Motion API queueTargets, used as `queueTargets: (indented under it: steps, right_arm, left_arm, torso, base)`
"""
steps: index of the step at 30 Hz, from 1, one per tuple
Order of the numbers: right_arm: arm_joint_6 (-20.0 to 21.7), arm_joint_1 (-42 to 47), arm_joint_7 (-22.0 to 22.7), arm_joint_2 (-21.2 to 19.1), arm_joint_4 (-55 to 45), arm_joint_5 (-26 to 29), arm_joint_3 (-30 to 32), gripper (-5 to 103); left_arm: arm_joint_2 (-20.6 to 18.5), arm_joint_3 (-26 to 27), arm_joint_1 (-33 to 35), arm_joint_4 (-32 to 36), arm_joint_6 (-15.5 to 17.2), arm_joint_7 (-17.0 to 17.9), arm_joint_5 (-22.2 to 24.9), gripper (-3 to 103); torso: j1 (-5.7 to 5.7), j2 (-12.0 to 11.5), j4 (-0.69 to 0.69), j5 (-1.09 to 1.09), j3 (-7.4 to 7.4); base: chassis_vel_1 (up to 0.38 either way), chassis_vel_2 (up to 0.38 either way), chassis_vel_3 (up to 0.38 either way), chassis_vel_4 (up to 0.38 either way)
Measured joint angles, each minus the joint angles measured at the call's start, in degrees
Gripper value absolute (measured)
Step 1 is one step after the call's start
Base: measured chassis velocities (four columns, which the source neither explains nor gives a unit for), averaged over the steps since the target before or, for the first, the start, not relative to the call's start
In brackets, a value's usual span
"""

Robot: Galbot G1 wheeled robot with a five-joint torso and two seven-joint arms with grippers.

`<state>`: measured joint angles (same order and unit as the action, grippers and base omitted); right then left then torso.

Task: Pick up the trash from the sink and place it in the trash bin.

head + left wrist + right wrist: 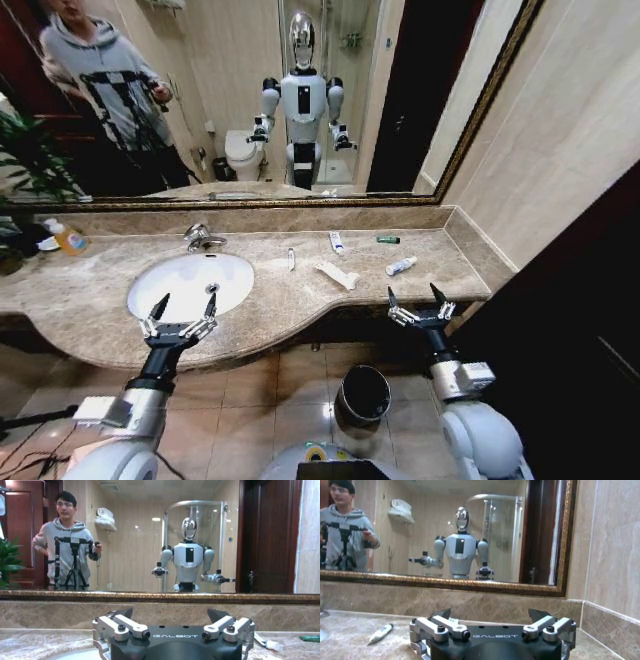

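Observation:
The white oval sink (180,290) with its chrome tap (200,238) is set in the brown marble countertop (80,300). Trash lies on the counter to the right of the basin: a thin white stick (291,259), a flat white wrapper (336,274), white tubes (336,242) (401,265) and a green tube (388,239). My left gripper (184,308) (170,613) hovers open over the basin's front rim. At the counter's right front edge my right gripper (417,297) (490,613) is open, a white tube (381,633) ahead of it. The dark trash bin (363,393) stands on the floor below.
An orange-yellow bottle (66,237) stands at the counter's back left beside a plant (25,160). A framed mirror (250,100) backs the counter and a tiled wall (560,130) closes the right side. Cables lie on the floor at lower left.

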<state>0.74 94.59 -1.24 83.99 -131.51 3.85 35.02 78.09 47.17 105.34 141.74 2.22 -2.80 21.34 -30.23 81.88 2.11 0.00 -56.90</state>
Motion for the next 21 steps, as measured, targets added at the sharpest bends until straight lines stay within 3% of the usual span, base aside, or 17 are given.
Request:
queueTargets:
  steps: [21]
  right_arm:
    - [0.6, -1.2, 2.1, 0.9, 0.7, -0.1, -0.5, 100]
  left_arm:
    - [0.0, 0.0, 0.0, 0.0, 0.0, 0.0, 0.0, 100]
  torso:
    - [0.00, 0.0, 0.00, -0.01, 0.00]
  base:
    - [0.000, 0.000, 0.000, 0.000]
